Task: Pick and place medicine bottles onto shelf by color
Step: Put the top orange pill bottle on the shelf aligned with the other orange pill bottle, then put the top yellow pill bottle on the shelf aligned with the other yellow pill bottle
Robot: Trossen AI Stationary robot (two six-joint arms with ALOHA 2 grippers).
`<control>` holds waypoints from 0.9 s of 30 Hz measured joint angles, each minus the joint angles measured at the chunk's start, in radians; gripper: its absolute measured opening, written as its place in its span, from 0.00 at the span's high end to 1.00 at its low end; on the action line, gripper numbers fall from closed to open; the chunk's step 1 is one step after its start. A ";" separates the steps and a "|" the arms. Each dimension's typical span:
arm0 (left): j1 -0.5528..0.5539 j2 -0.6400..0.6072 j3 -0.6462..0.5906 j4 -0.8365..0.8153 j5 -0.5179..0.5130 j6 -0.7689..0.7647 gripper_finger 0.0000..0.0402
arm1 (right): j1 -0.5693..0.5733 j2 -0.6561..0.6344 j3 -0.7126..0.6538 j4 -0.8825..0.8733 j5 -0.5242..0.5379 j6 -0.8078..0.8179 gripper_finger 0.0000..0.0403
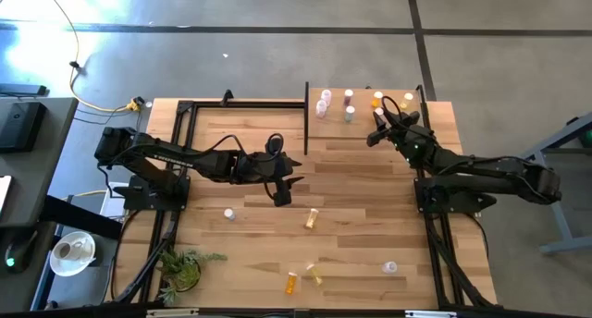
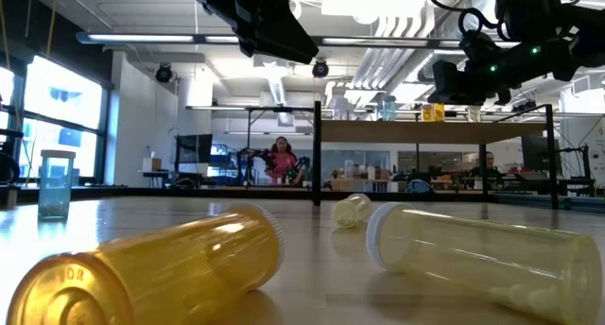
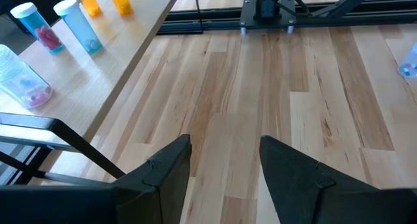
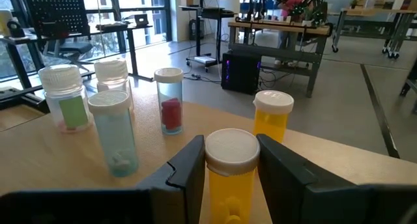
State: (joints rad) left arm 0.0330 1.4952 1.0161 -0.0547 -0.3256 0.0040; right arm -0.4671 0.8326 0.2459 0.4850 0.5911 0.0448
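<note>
Gripping: right gripper (image 4: 229, 165) is closed on a yellow bottle (image 4: 229, 185) with a white cap, jaws pressed to both sides just under the cap.
Right gripper place: over the shelf (image 1: 416, 133) at the table's far right corner; also seen at (image 1: 381, 126) in the high view.
Neighbours: orange bottle (image 4: 272, 120) just behind the held one; clear bottle with red contents (image 4: 169, 107), pale teal bottle (image 4: 114, 134) and two more clear ones stand to the side, apart from the jaws.
Step in hand, judged: setting the yellow bottle down beside the orange/yellow group.
Doing it well: lower straight, keep it upright, base flat on the board before releasing; leave a gap to the orange bottle so the fingers clear it on opening.
Risk: a tilt at release could topple the neighbours.
Left gripper (image 3: 225, 162): fingers parted, nothing between them, hovering above bare tabletop (image 3: 273, 87) near mid-table, just beside the shelf edge.
Left to do: loose bottles lie on the tabletop, two yellow (image 1: 312, 218), one orange (image 1: 292, 282), two more with white caps, well apart from both grippers.
</note>
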 joint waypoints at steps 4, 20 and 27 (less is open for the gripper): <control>0.000 0.000 0.000 0.000 -0.001 0.000 0.57 | 0.000 0.000 0.000 0.000 0.000 0.000 0.72; 0.000 0.000 0.000 0.000 -0.003 0.000 0.57 | 0.000 0.001 0.000 -0.005 0.003 0.008 0.61; 0.000 0.000 0.000 0.000 -0.003 0.000 0.57 | 0.000 -0.004 0.000 0.008 0.007 0.008 0.55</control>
State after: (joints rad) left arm 0.0330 1.4952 1.0161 -0.0551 -0.3283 0.0040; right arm -0.4671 0.8284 0.2462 0.4930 0.5984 0.0525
